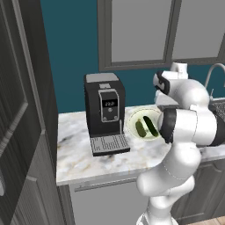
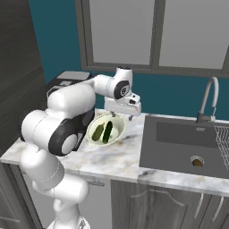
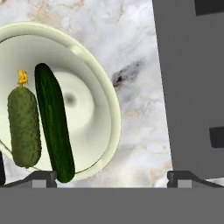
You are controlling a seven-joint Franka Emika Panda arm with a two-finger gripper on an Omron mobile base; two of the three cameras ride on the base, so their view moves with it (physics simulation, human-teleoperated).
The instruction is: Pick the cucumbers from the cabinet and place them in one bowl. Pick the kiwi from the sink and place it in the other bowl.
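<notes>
Two dark green cucumbers (image 3: 54, 127) lie side by side in the cream bowl (image 3: 111, 118), one smooth and long, the other bumpy (image 3: 24, 127). The bowl (image 2: 117, 132) stands on the marble counter between the coffee machine and the sink (image 2: 179, 150). My gripper (image 2: 121, 116) hangs just above the bowl's sink-side rim, open and empty; its fingertips (image 3: 43, 177) straddle the rim and bare counter. A small brown round thing (image 2: 197, 162) sits at the sink's drain; I cannot tell whether it is the kiwi. The tall grey cabinet (image 1: 19, 110) rises at the left. The other bowl is out of view.
A black coffee machine (image 1: 105, 112) stands on the counter left of the bowl (image 1: 145, 123). A chrome tap (image 2: 208, 100) rises behind the sink and a wire rack (image 2: 222, 138) lies at its right. My own arm (image 1: 189, 127) blocks much of the left base view.
</notes>
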